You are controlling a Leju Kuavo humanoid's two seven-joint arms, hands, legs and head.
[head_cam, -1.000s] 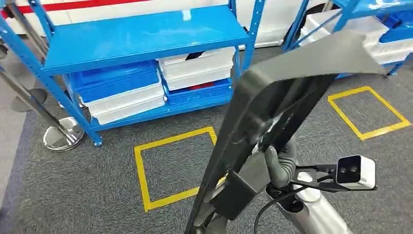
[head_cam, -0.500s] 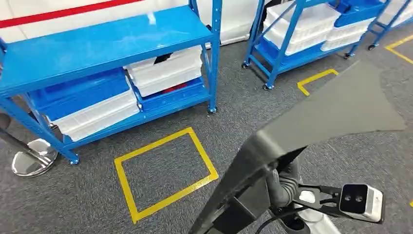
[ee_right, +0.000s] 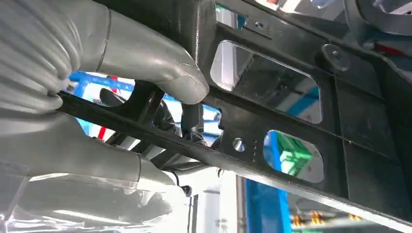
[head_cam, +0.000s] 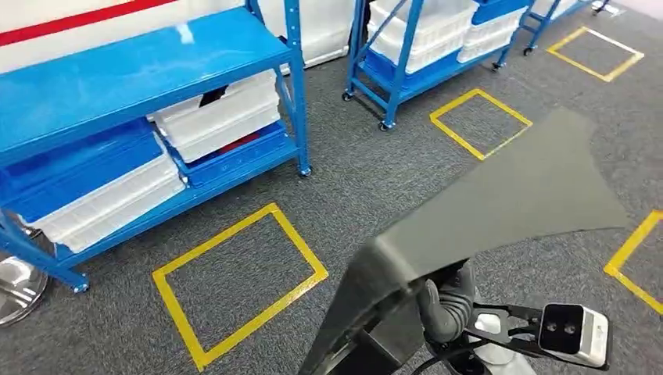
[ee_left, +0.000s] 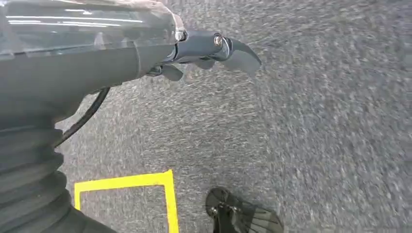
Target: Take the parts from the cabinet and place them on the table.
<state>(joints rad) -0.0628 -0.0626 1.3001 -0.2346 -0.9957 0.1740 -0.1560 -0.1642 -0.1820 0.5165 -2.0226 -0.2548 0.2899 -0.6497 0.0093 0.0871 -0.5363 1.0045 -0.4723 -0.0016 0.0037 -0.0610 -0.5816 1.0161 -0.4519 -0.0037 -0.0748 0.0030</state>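
Note:
A large dark grey part (head_cam: 516, 195), a flat panel on a black frame, rises from the lower middle of the head view. My right hand (head_cam: 447, 306) grips its frame from below. In the right wrist view the grey thumb of my right hand (ee_right: 121, 48) presses on the part's black frame (ee_right: 369, 145), which has several cut-outs. My left hand (ee_left: 204, 53) hangs over the grey carpet, fingers loosely apart, holding nothing.
A blue shelf rack (head_cam: 141, 78) with white bins (head_cam: 219, 117) and blue bins stands at the left. A second blue rack (head_cam: 422, 47) stands further back. Yellow tape squares (head_cam: 234, 281) (head_cam: 478, 121) mark the carpet. A chrome post base (head_cam: 16, 289) sits at the far left.
The camera has turned to the right, so the racks and floor squares slide left in the picture. The part stays in my right hand.

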